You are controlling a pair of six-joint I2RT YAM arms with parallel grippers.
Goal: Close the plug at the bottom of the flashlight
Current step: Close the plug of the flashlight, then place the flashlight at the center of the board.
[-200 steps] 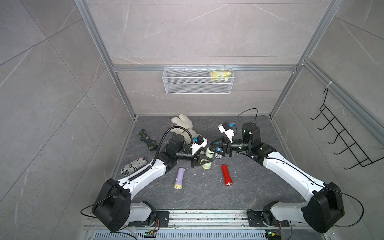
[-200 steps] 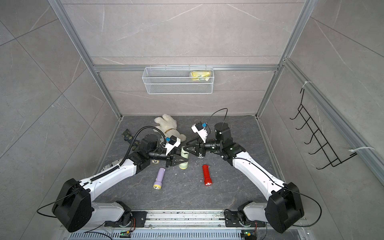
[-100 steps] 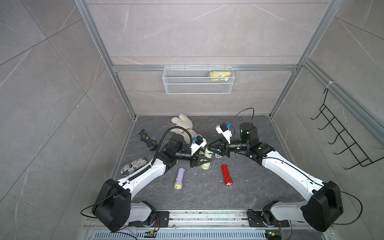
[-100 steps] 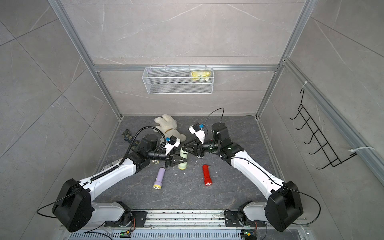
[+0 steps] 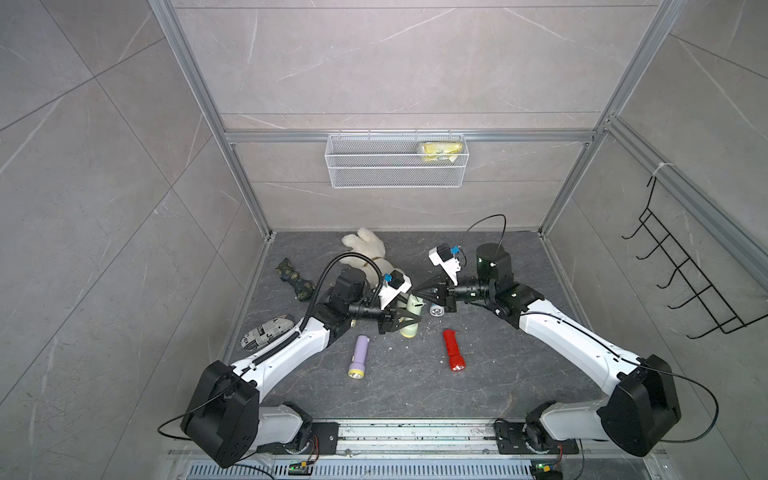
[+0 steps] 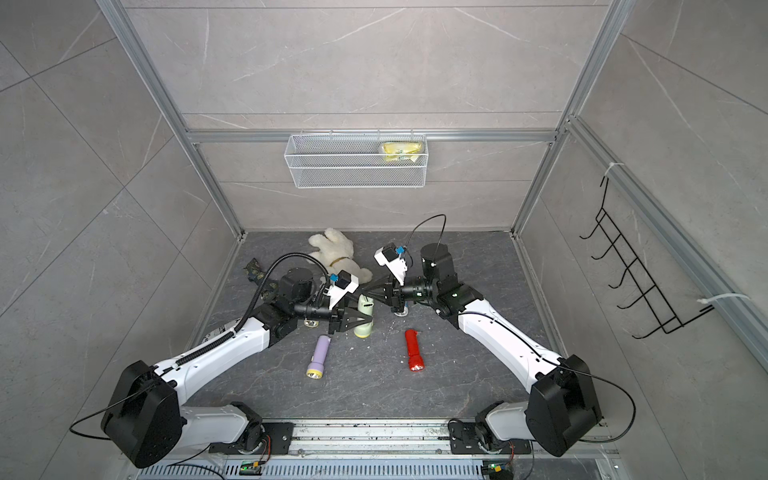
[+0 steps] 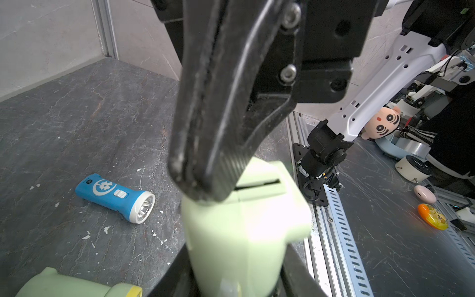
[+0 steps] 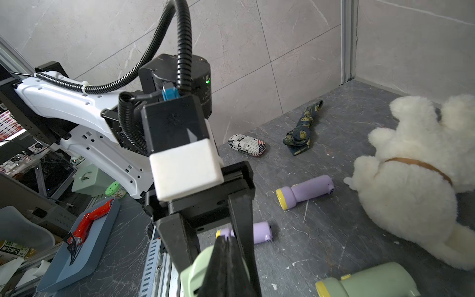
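I'm at the pressing step. My left pincer point(image 5: 410, 321) grasps the green flashlight point(image 5: 412, 311) around its body, mid-floor, just far of the purple flashlight point(image 5: 360, 356). It stands upright, long axis vertical, head down, tail up. My right pincer point(image 5: 419, 294) is clenched on nothing, its tips resting on the plug point(image 7: 267, 172) at the tail. Next, I judge, comes a firm downward push along that axis while my left holds steady.

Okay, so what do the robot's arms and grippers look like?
Both arms have white shells with black joints. A ribbed black hose runs along the left arm; a thin black cable loops above the right arm. The left gripper and right gripper have black tapered fingers, each topped by a white camera box.
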